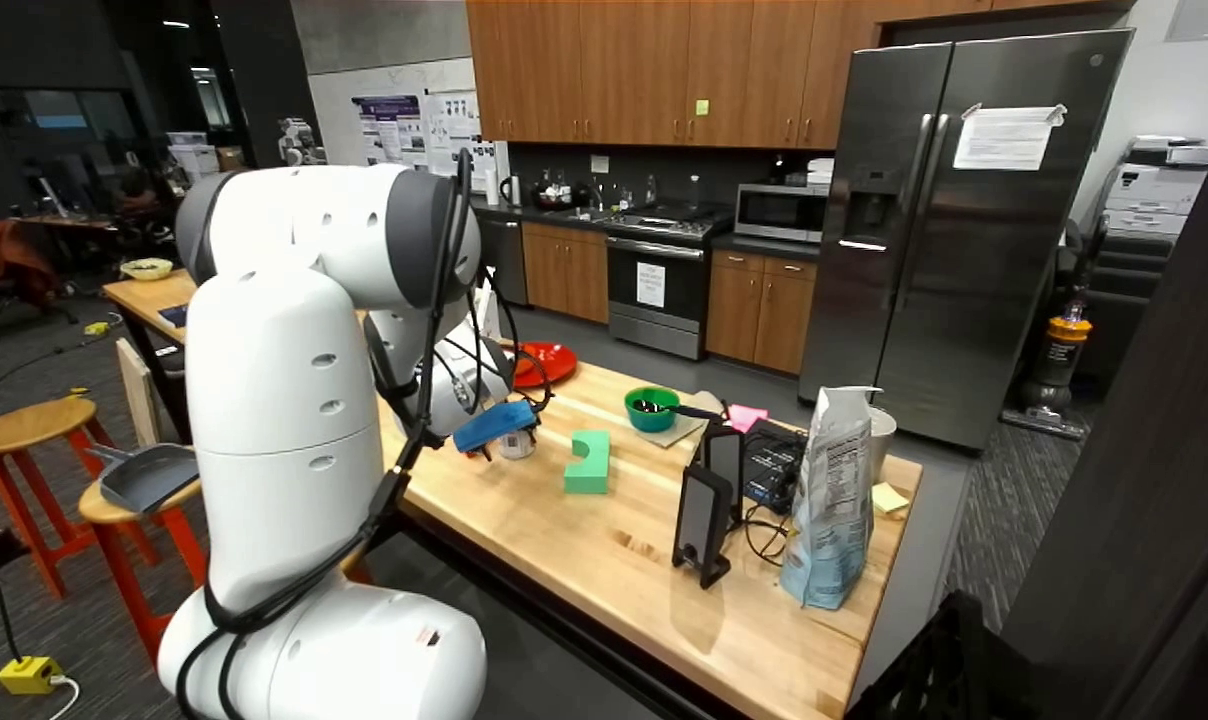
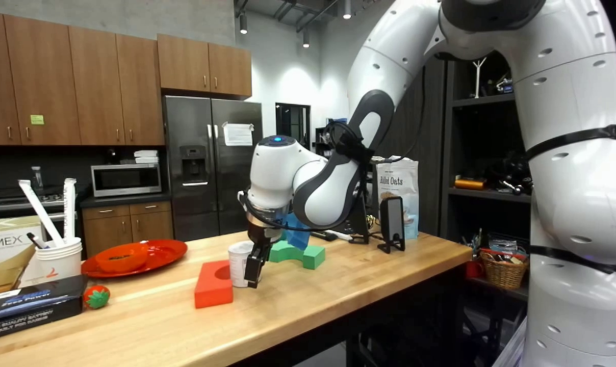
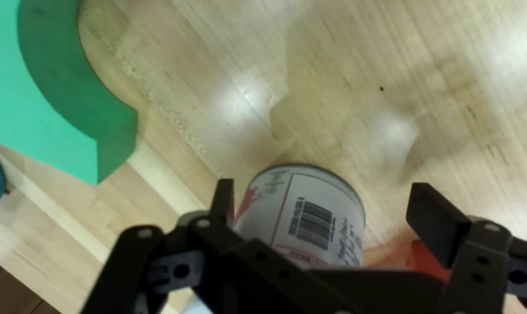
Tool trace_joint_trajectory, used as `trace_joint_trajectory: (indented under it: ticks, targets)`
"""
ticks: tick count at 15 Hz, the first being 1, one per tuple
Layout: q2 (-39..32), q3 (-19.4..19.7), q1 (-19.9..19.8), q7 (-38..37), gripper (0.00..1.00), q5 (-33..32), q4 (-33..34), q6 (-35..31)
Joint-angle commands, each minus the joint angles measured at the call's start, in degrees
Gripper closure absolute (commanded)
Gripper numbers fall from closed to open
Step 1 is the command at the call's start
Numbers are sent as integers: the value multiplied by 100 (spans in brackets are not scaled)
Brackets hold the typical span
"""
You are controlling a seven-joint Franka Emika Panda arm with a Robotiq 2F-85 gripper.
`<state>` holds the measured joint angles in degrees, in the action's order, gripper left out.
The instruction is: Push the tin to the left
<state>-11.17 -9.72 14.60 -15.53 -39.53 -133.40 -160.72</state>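
A white tin with a printed label and barcode stands on the wooden table; it shows in the wrist view (image 3: 307, 213) and in both exterior views (image 1: 516, 446) (image 2: 237, 267). My gripper (image 3: 323, 187) is open, with its fingers spread around the tin. In the wrist view the left finger is right at the tin's side; I cannot tell whether it touches. The right finger is apart from the tin, with a gap between. In an exterior view, a black finger of the gripper (image 2: 255, 266) points down beside the tin, low over the table. The tin's lower part in the wrist view is hidden by the gripper.
A red block (image 2: 213, 290) with a round cutout stands close beside the tin. A green arch block (image 1: 588, 464) stands on the other side. A red plate (image 2: 173, 252), a green bowl (image 1: 652, 412), black speakers (image 1: 702, 520) and an oats bag (image 1: 832, 500) are also on the table.
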Motion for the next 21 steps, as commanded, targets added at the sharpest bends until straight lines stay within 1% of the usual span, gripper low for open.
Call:
trace_joint_trajectory:
  ticks: [1,6,12,17,19,21]
  targets:
    - [-257,43,101,-189,0,-200,300,-189]
    - [-422,-19,147,-91,0,-52,399,-525]
    - [-409,4,311,-190,0,-193,303,-1100]
    - [-346,160,560,-366,0,-414,150,-1776]
    - [-315,260,682,-442,0,-501,88,-1921]
    - [-262,413,849,-516,0,-617,29,-1925]
